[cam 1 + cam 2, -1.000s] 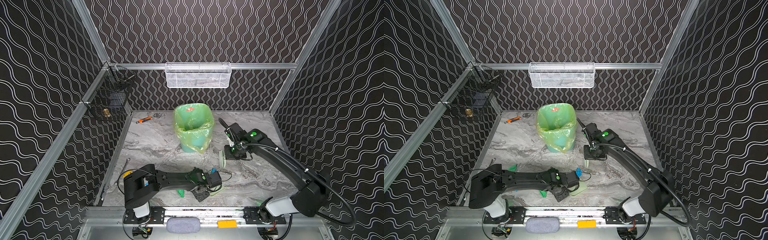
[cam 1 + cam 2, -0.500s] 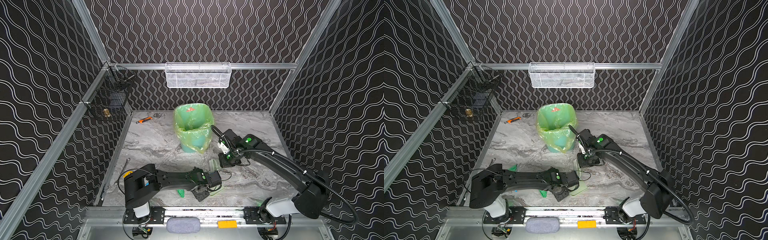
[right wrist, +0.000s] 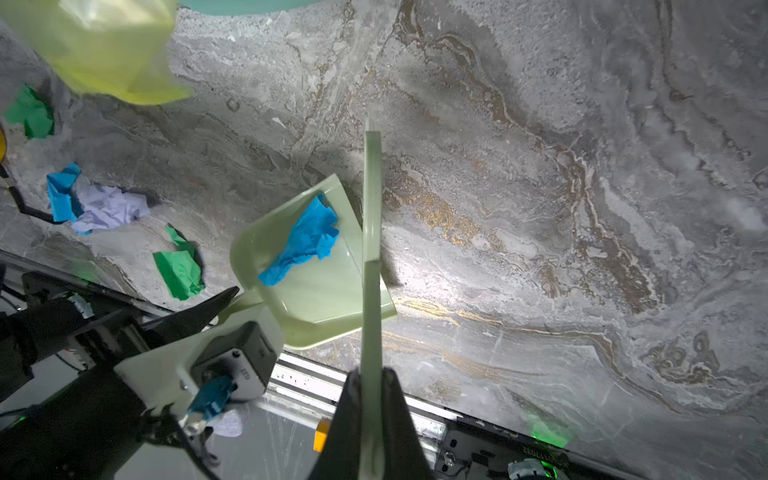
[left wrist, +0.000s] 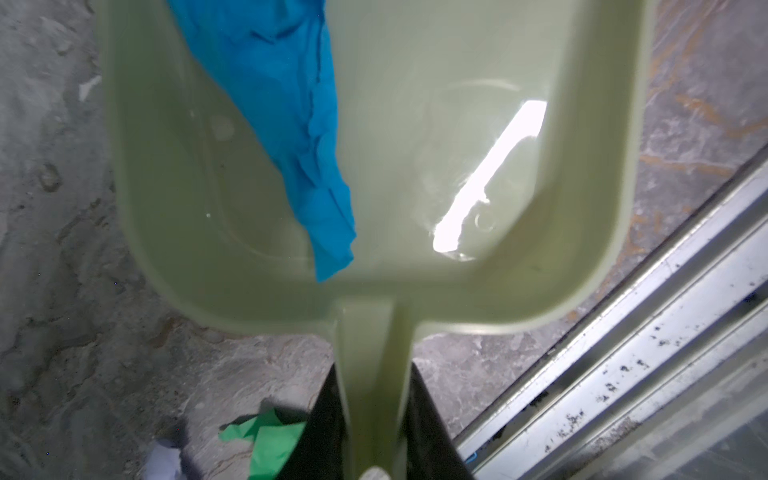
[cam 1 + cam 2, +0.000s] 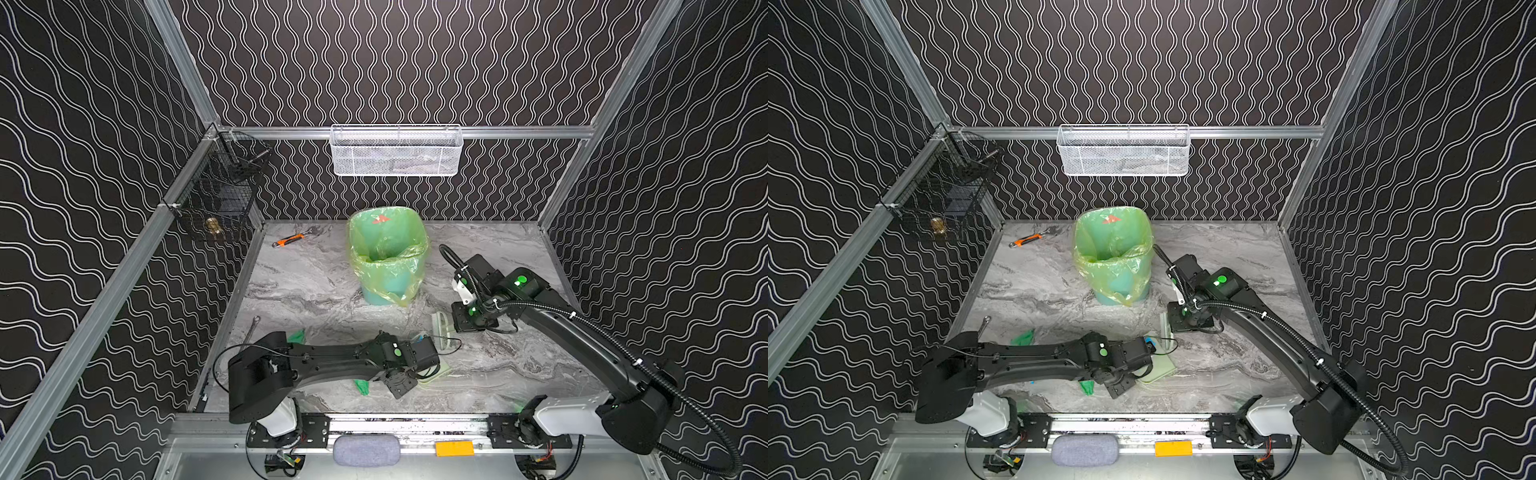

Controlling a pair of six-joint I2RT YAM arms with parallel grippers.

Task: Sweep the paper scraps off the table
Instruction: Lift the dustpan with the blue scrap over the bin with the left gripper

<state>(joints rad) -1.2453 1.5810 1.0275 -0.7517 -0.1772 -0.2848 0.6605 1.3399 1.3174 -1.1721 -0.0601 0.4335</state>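
My left gripper [image 4: 372,415] is shut on the handle of a pale green dustpan [image 4: 415,166] held just above the table [image 5: 498,365] near its front edge. A blue paper scrap [image 4: 291,104] lies inside the pan. My right gripper [image 3: 371,399] is shut on a pale green brush [image 3: 371,232], which stands at the pan's open mouth [image 5: 441,332]. More paper scraps lie on the table beside the left arm: a green scrap [image 3: 178,270], a lilac scrap [image 3: 110,208] against a blue scrap [image 3: 62,195], and another green scrap [image 5: 296,336] farther left.
A bin [image 5: 386,253] lined with a green bag stands at the table's middle back. An orange-handled wrench [image 5: 291,240] lies at the back left, a metal spanner [image 5: 251,328] by the left rail. A white basket [image 5: 395,149] and a black wire basket [image 5: 220,195] hang on the walls.
The right arm has brought the brush forward and down toward the dustpan's mouth, first leftward, then slightly back right. The left arm has lifted the dustpan slightly.
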